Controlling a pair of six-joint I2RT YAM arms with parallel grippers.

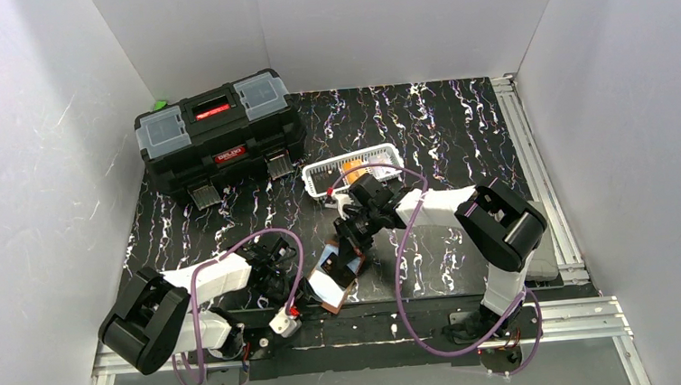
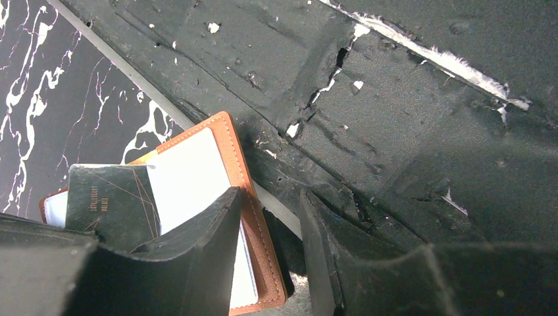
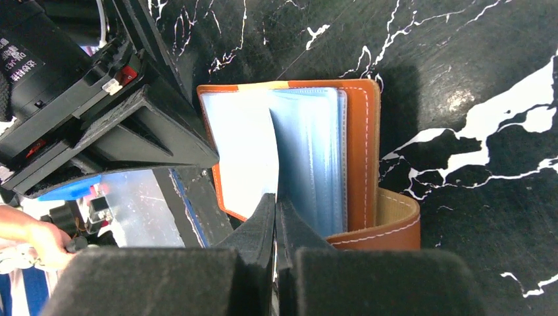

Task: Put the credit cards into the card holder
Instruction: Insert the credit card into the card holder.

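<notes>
The brown leather card holder [image 1: 332, 282] lies open at the table's near edge, between my two grippers. My right gripper [image 3: 276, 197] is shut on one clear plastic sleeve [image 3: 275, 141] and holds it upright; the other sleeves [image 3: 319, 158] lie flat to its right. My left gripper [image 2: 270, 197] is open and straddles the holder's brown edge [image 2: 253, 217]. One of its fingers [image 2: 197, 243] rests over the white sleeve. A dark card [image 2: 112, 204] lies on the holder's left half. Orange cards [image 1: 353, 168] sit in the white basket.
The white slotted basket [image 1: 314, 182] stands behind the right gripper [image 1: 348, 244]. The big black toolbox [image 1: 220, 133] is at the back left. The rough black front strip of the table [image 2: 395, 131] lies under the left gripper [image 1: 298, 290]. A person's hand [image 3: 33, 234] shows past the edge.
</notes>
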